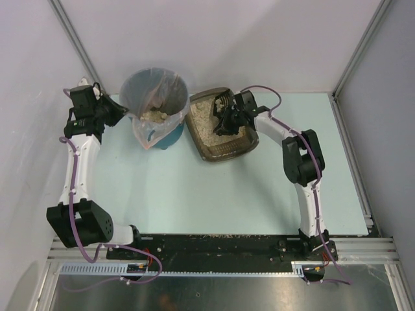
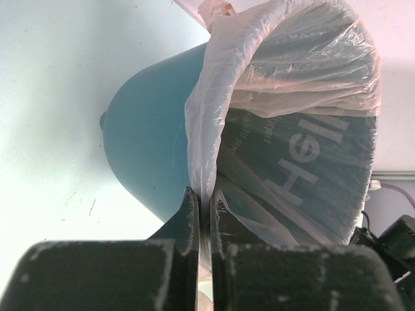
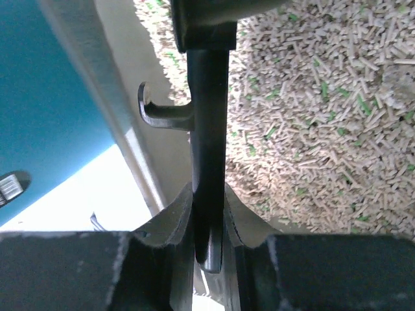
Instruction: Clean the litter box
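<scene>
It looks like you're scooping: right jaws clamped on the scoop handle (image 3: 207, 129) over the litter box (image 1: 220, 154), far on the tabletop (image 1: 194, 194) beside the teal bin (image 2: 149, 142) whose liner (image 2: 214, 116) your left jaws pinch, so next lift level.

surface: pale blue table (image 1: 194, 188) | on it: teal lined bin (image 1: 172, 136), far side | litter box (image 1: 220, 153) just beside, to its right

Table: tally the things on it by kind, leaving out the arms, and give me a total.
Bin: 1
Liner: 1
Litter box: 1
Scoop: 1
Total: 4
</scene>
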You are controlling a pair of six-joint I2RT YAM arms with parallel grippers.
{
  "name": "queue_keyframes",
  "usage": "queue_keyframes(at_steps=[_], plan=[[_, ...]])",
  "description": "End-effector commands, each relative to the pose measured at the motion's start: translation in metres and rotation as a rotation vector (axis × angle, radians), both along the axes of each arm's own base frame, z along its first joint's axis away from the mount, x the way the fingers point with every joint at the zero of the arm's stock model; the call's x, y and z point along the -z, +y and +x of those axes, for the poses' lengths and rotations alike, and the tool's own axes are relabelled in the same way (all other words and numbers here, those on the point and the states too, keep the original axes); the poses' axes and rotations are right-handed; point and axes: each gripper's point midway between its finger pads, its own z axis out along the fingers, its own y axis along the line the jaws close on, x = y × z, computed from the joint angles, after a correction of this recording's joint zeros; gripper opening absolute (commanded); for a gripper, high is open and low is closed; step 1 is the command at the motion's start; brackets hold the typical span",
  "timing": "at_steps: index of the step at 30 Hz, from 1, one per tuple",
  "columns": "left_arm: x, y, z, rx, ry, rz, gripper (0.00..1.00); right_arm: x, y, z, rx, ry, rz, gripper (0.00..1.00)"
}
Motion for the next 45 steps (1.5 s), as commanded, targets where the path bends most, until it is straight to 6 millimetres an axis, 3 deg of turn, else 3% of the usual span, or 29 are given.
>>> queue_keyframes(at_steps=[1, 9, 13, 15, 23, 31, 35, 39, 40, 45], plan=[[-0.037, -0.015, -0.009, 0.093, -0.126, 0.038, 0.00, -0.046, 0.000, -0.010, -0.009, -0.027, 0.062, 0.00], [-0.028, -0.019, -0.014, 0.108, -0.109, 0.027, 0.00, -0.044, -0.011, -0.056, -0.038, 0.073, 0.074, 0.00], [-0.025, -0.020, -0.015, 0.112, -0.103, 0.025, 0.00, -0.034, -0.020, -0.077, -0.057, 0.110, 0.042, 0.00], [-0.023, -0.020, -0.013, 0.113, -0.099, 0.024, 0.00, -0.031, -0.022, -0.078, -0.056, 0.113, 0.025, 0.01], [-0.028, -0.021, -0.012, 0.120, -0.108, 0.022, 0.00, -0.033, -0.030, -0.071, -0.037, 0.076, -0.045, 0.37], [-0.023, -0.021, -0.013, 0.120, -0.098, 0.021, 0.00, -0.039, -0.064, -0.073, 0.027, 0.040, -0.227, 0.48], [-0.021, -0.021, -0.013, 0.122, -0.094, 0.019, 0.00, -0.055, -0.075, -0.067, 0.051, -0.067, -0.354, 0.53], [-0.021, -0.022, -0.012, 0.126, -0.092, 0.014, 0.00, -0.077, -0.058, -0.060, 0.068, -0.154, -0.371, 0.54], [-0.020, -0.022, -0.012, 0.126, -0.089, 0.012, 0.00, -0.079, -0.059, -0.052, 0.107, -0.174, -0.396, 0.55], [-0.020, -0.022, -0.013, 0.124, -0.089, 0.017, 0.00, -0.074, -0.025, -0.051, 0.132, -0.210, -0.452, 0.56]])
